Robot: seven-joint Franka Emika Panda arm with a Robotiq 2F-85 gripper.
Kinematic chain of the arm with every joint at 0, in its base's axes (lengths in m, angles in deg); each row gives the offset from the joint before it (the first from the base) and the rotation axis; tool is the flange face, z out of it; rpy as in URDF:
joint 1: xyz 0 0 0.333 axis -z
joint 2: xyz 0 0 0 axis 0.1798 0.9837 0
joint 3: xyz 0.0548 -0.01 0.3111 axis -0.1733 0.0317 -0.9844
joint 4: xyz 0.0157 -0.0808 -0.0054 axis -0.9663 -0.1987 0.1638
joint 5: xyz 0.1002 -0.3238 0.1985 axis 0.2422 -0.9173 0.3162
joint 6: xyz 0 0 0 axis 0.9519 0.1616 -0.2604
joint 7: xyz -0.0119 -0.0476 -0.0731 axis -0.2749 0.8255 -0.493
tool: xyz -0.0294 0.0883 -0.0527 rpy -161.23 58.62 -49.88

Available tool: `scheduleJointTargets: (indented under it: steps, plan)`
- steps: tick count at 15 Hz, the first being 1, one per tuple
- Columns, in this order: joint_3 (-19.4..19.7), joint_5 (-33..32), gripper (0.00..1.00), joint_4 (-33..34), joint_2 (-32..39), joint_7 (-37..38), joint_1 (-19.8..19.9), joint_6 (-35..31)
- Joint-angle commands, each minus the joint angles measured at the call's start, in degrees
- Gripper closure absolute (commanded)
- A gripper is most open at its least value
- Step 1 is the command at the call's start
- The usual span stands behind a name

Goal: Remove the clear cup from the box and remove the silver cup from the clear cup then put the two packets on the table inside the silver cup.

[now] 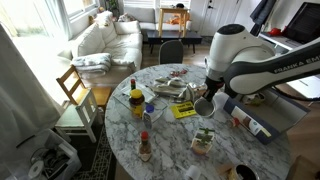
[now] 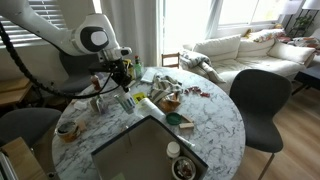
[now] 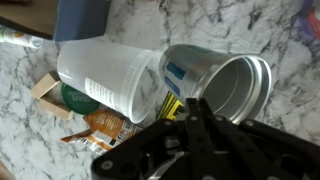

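In the wrist view the clear cup (image 3: 100,72) lies on its side on the marble table. The silver cup (image 3: 222,85) is held in the air, clear of its mouth, with its open rim pointing right. My gripper (image 3: 192,103) has its fingers closed together at the lower edge of the silver cup's rim and appears to pinch its wall. A yellow packet (image 3: 172,106) and an orange-brown packet (image 3: 100,125) lie under the cups. The gripper shows in both exterior views (image 1: 205,103) (image 2: 120,80). The blue-grey box (image 2: 140,145) stands at the near table edge.
Sauce bottles (image 1: 136,100) stand at the table's left, and a smaller bottle (image 1: 145,148) and a small plant pot (image 1: 203,140) near its front. A yellow packet (image 1: 183,111) lies beside the gripper. Chairs surround the round table. Small round items (image 2: 184,167) sit in the box.
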Motion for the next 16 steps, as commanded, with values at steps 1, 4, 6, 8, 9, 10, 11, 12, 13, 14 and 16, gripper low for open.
scheduleJointTargets:
  steps: [1, 4, 6, 8, 9, 10, 11, 12, 13, 14, 16]
  plan:
    - [1.2, 1.4, 0.95, -0.2, 0.0, -0.8, -0.8, 0.1]
    - [0.9, 5.6, 0.99, -0.5, 0.0, -3.1, 0.0, -0.3]
    - [0.4, 13.7, 0.99, -0.9, -0.5, -6.7, 1.3, -1.5]
    - [0.2, 22.2, 0.99, -1.1, -0.8, -11.2, 2.4, -1.7]
    - [0.3, 25.1, 0.99, -1.2, -0.7, -12.7, 2.8, -1.8]
    - [0.3, 28.5, 0.99, -1.2, -0.6, -14.9, 3.2, -2.0]
    - [0.5, 30.2, 0.99, -1.4, -0.5, -16.2, 3.5, -2.4]
    - [0.6, 31.5, 0.99, -1.8, -0.3, -17.8, 3.8, -3.5]
    - [0.7, 32.7, 0.99, -2.0, -0.2, -19.1, 4.0, -4.5]
    - [0.7, 34.1, 0.99, -2.3, 0.1, -20.7, 4.3, -5.9]
    - [0.6, 37.0, 0.99, -2.4, 0.8, -23.4, 4.9, -7.6]
